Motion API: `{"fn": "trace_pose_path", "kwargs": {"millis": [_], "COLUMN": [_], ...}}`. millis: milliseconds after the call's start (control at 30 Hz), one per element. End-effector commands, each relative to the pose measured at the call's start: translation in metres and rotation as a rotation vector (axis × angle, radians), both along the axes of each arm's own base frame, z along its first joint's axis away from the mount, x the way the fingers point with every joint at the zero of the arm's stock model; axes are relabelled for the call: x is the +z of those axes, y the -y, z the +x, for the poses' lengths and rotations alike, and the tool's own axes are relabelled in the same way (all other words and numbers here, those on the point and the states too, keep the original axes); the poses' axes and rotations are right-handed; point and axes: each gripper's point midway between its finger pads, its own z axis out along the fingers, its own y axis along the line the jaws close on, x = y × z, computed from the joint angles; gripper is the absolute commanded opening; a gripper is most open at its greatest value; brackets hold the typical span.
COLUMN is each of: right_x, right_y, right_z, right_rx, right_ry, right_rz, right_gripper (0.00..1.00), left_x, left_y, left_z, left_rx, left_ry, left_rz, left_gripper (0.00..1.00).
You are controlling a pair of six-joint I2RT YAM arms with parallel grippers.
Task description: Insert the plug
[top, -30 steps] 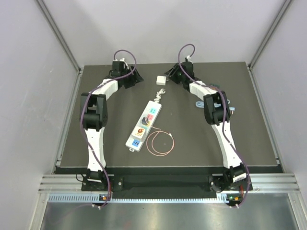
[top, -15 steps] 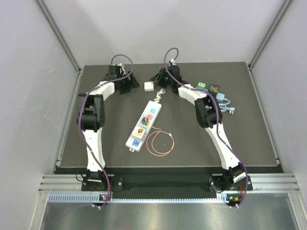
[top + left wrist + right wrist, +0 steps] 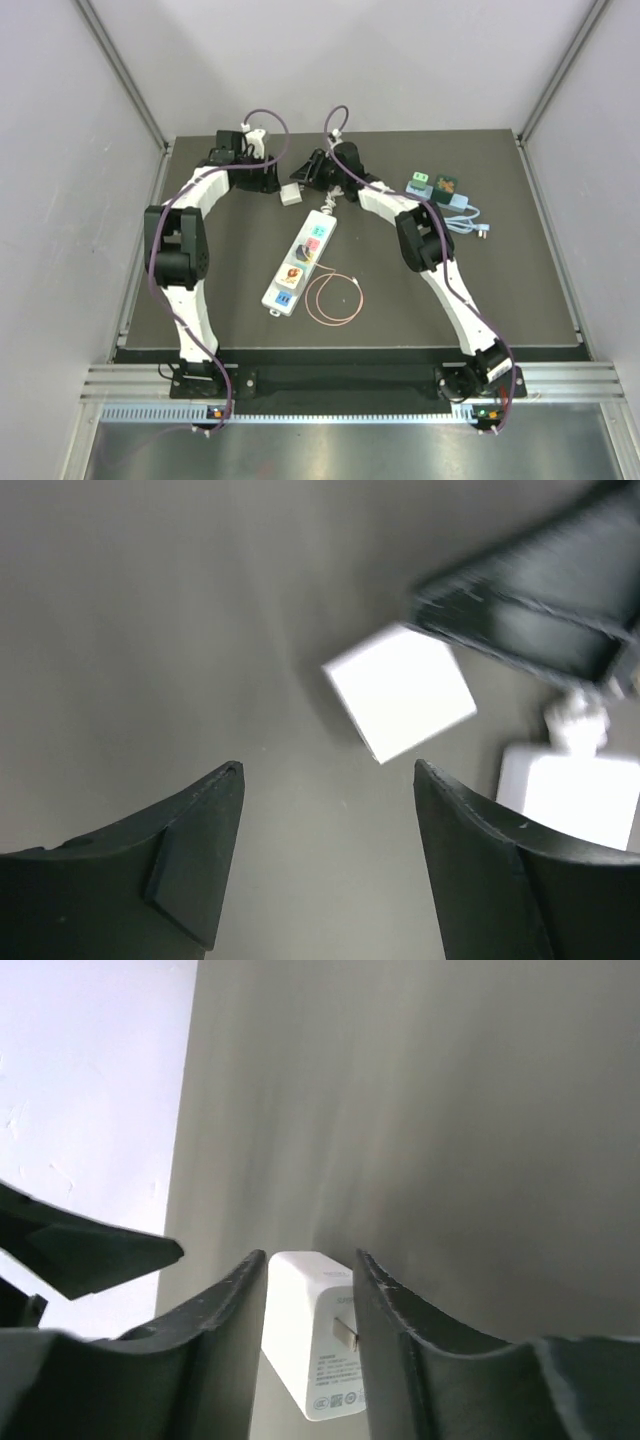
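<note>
Partly hidden: plug (image 3: 305, 1345) in R gripper (image 3: 309, 1256)

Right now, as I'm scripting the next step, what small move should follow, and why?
Probably ease the left gripper forward until its open jaws straddle the white plug. The right gripper pinches the plug by its sides just ahead of the left one, not yet over the power strip, so a handover looks likely.

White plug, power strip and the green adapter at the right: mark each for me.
white plug (image 3: 308, 1345): right wrist view, on its white side face.
power strip (image 3: 300, 262): top view, middle of its body.
green adapter (image 3: 419, 182): top view, on its top face.
</note>
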Motion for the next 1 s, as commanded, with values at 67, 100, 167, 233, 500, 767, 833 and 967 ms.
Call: {"fn": "trace_pose_path", "kwargs": {"millis": [67, 100, 167, 233, 500, 767, 833, 967], "right_x": [0.064, 0.069, 0.073, 0.088, 0.154, 0.224, 0.221, 0.238], "right_y": [0.024, 0.032, 0.055, 0.07, 0.132, 0.18, 0.191, 0.207], "right_z": [0.02, 0.024, 0.034, 0.037, 0.026, -0.003, -0.01, -0.022], "right_rx": [-0.001, -0.014, -0.047, -0.054, -0.116, -0.179, -0.198, -0.225], "right_ry": [0.146, 0.157, 0.158, 0.179, 0.337, 0.441, 0.435, 0.456], "right_rz": [0.072, 0.074, 0.07, 0.077, 0.016, 0.057, 0.064, 0.073], "right_gripper": [0.5, 0.53, 0.61, 0.62, 0.68, 0.73, 0.73, 0.73], "left_x": [0.029, 0.026, 0.018, 0.013, -0.005, -0.029, -0.04, -0.056], "left_y": [0.03, 0.033, 0.031, 0.03, 0.041, 0.049, 0.053, 0.057], "left_z": [-0.021, -0.024, -0.021, -0.017, 0.002, 0.014, 0.014, 0.012], "left_rx": [-0.516, -0.565, -0.627, -0.641, -0.812, -0.939, -0.951, -0.969], "left_ry": [0.227, 0.236, 0.244, 0.24, 0.298, 0.276, 0.258, 0.228], "left_rz": [0.074, 0.075, 0.14, 0.16, 0.287, 0.33, 0.335, 0.338], "left_gripper": [0.72, 0.73, 0.74, 0.75, 0.83, 0.85, 0.85, 0.83]}}
